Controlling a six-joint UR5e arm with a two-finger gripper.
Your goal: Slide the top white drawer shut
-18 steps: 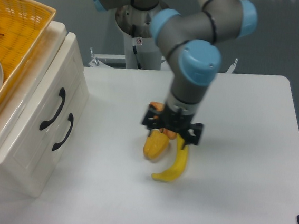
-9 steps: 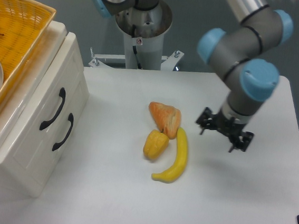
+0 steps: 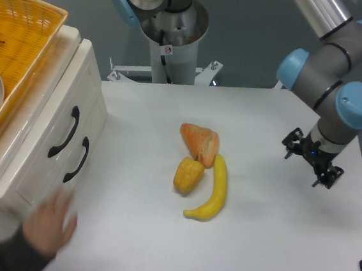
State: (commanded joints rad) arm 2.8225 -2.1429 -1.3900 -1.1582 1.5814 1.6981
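The gripper hung over the table, jaws parted and holding nothing. Far to its right sat the top drawer, front flush with the cabinet. Between them lay a banana; a hand touched the cabinet's lower corner.
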